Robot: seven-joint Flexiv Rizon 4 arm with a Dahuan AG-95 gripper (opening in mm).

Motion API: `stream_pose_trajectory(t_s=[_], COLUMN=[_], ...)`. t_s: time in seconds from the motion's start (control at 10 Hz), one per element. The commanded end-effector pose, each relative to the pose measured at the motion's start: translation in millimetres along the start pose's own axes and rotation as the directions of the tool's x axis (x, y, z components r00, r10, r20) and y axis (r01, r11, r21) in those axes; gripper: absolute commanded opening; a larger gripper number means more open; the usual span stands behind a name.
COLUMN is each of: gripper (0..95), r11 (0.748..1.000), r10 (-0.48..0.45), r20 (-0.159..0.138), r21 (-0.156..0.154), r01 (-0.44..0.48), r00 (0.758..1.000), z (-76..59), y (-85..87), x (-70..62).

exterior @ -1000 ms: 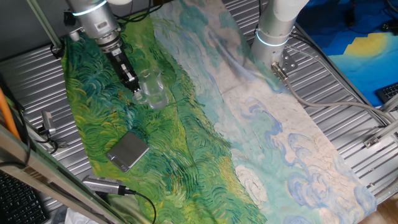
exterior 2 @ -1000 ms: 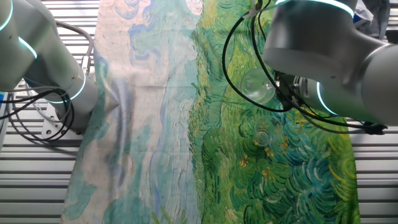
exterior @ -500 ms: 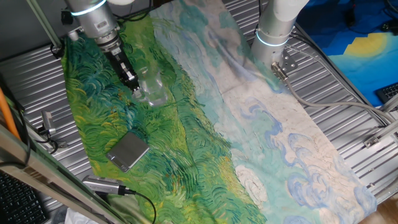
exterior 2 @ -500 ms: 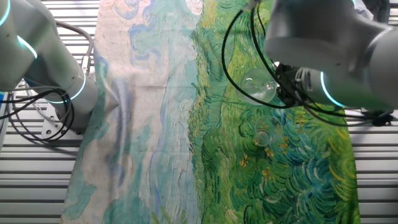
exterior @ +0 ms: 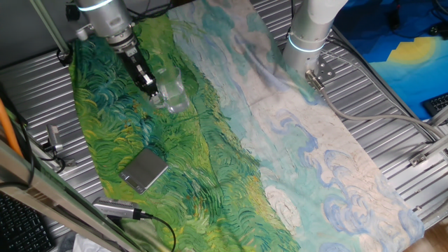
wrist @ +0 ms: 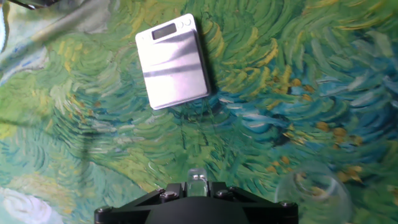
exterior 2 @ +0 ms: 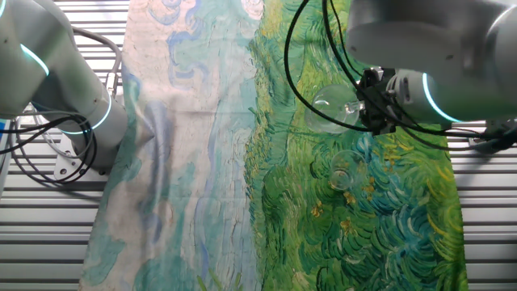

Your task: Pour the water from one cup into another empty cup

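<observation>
While the arm hangs over the green part of the painted cloth (exterior: 210, 182), one fixed view gives us the gripper (exterior: 151, 91) at far left, with a clear glass cup (exterior: 173, 85) at its tip and raised above the cloth. A second glass (exterior: 176, 106) shows just below it, hard to separate from the first. The grey digital scale (exterior: 144, 169) lies nearer, well apart from both.

From the other fixed view, we see the held cup (exterior 2: 333, 108) roughly upright, its round mouth facing up, clamped by the jaws at right. The receiving cup (exterior 2: 342, 173) stands upright on the cloth below and slightly right. We cannot make out any water in either glass.

In the hand view, we see the scale (wrist: 174, 61) far ahead, the standing cup (wrist: 310, 188) at near right, and a bit of glass (wrist: 198, 177) pinched between the fingers.

We judge the risk to be a miss: the held cup's mouth does not sit squarely over the lower cup, so water could land on the cloth. A thin grip on the glass might also slip.
</observation>
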State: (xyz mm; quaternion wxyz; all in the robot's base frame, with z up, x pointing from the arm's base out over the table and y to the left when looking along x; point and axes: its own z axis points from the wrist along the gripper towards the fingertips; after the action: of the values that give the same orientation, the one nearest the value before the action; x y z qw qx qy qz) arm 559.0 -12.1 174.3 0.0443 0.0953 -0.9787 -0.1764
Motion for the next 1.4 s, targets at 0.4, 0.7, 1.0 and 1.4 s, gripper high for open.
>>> stream_pose_trajectory(t_s=[0.4,0.7,1.0,1.4], gripper=[0.0,0.0,0.0,0.0], r11=[0.998,0.994,0.984,0.981], r10=[-0.021,-0.030,-0.035,-0.039], r20=[-0.024,-0.034,-0.058,-0.070], r21=[0.062,0.106,0.174,0.189], r01=[0.023,0.034,0.045,0.051], r00=[0.999,0.999,0.998,0.997], z=[-18.3,-25.4,-31.4,-30.8], y=[-15.4,-22.4,-29.8,-30.4], x=[15.3,22.8,30.4,30.3])
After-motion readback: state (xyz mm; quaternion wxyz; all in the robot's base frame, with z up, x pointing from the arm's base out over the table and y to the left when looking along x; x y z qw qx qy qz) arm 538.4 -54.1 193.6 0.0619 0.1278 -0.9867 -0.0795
